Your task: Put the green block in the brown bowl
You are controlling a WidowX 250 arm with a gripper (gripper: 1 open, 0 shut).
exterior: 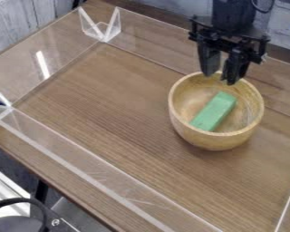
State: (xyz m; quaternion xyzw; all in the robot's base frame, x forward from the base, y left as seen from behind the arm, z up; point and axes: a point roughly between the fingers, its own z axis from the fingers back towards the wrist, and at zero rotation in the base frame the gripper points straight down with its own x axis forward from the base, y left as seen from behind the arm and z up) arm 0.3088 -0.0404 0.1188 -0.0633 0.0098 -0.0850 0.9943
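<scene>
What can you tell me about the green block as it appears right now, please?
The green block is a small, flat, elongated bar in solid bright green with a matte surface. It lies inside the brown bowl, resting on the bowl's inner surface and angled diagonally, its upper end toward the far right. Nothing grips it: the end effector hangs above the bowl's far rim with its fingers spread, clear of the block.

Block point(214, 111) inside bowl point(184, 127), pincer point(228, 72) above its far rim.

Green block point(214, 112) inside brown bowl point(184, 126) — claw point(228, 73) spread apart above its far rim.
</scene>
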